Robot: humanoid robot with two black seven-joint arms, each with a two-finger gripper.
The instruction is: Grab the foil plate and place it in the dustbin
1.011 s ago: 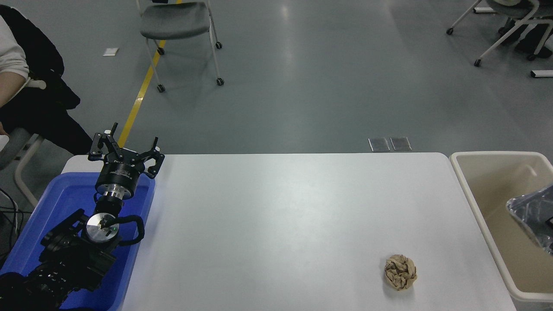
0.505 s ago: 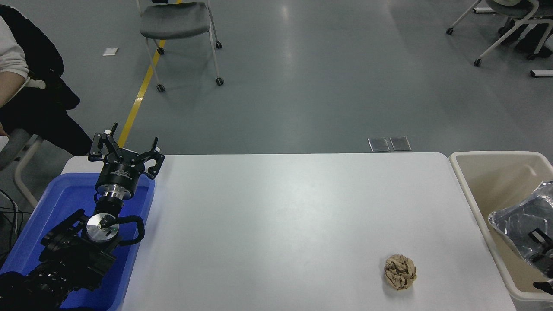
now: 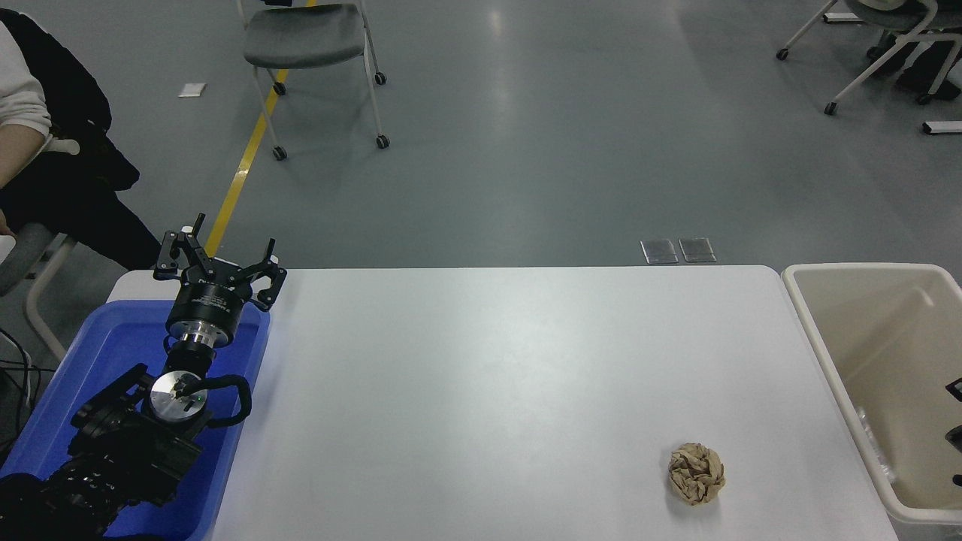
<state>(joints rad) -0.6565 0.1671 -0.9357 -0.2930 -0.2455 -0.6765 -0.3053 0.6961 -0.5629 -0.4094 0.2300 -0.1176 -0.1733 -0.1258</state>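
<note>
The dustbin (image 3: 842, 353) is a cream-beige bin at the table's right end. The foil plate no longer hangs above it. Only a faint shiny crinkled edge (image 3: 874, 443) shows low against the bin's left inner wall, and I take that for the plate lying inside. Of my right gripper (image 3: 956, 412) only black finger parts show at the picture's right edge, over the bin. They stand apart with nothing between them. My left gripper (image 3: 218, 259) is parked open above the blue tray at the lower left.
A crumpled brown paper ball (image 3: 697, 472) lies on the white table (image 3: 488, 391) near its front right. A blue plastic tray (image 3: 90, 353) sits at the left end. A person sits at the far left (image 3: 45, 150). Chairs stand on the floor beyond.
The foil plate was held over the bin in my right gripper. It has left the gripper and dropped down into the bin. The gripper has drawn back toward the right edge.
</note>
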